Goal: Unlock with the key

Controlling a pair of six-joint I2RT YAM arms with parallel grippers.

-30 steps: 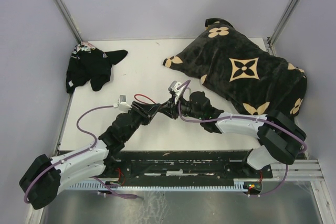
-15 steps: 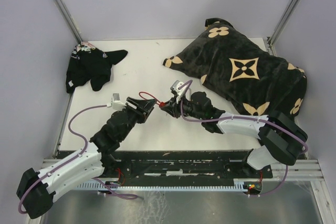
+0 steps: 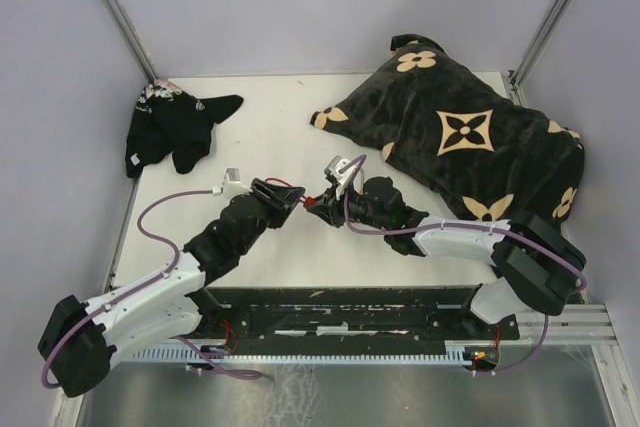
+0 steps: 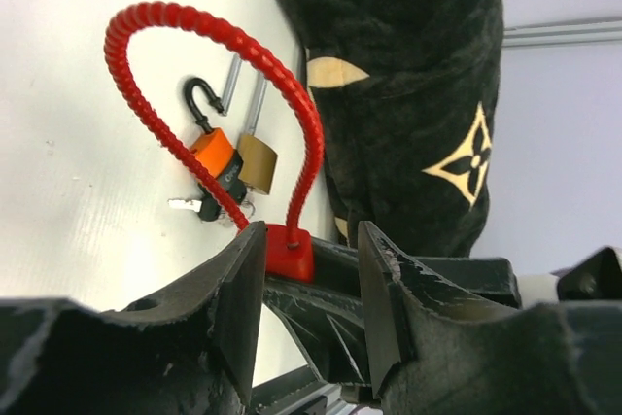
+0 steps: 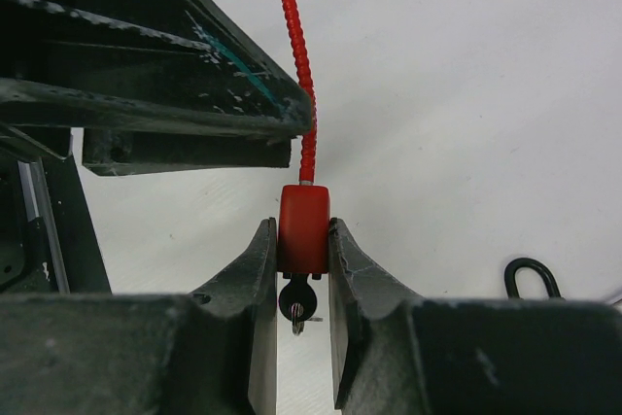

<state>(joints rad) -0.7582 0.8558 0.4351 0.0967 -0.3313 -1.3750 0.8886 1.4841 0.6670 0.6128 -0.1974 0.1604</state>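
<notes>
My right gripper [image 3: 314, 204] is shut on the body of a red cable lock [image 5: 304, 225], held well above the table. A black-headed key [image 5: 295, 300] sits in the lock's underside, between the right fingers. The lock's red coiled cable [image 4: 185, 31] loops up and away from the body [image 4: 290, 252]. My left gripper [image 3: 295, 196] is open; in the left wrist view its jaws stand on either side of the red lock body and the tip of the right gripper, not touching the lock. One left finger [image 5: 146, 55] fills the upper left of the right wrist view.
An orange padlock [image 4: 216, 157], a brass padlock [image 4: 257, 162] and a small key lie on the table beyond the cable loop. A black cushion with tan flowers [image 3: 470, 137] lies at the back right. Black cloth [image 3: 170, 132] lies at the back left.
My left gripper drew back to the left from the right gripper, then came in again around the red lock. The right gripper has kept its hold and barely moved.
</notes>
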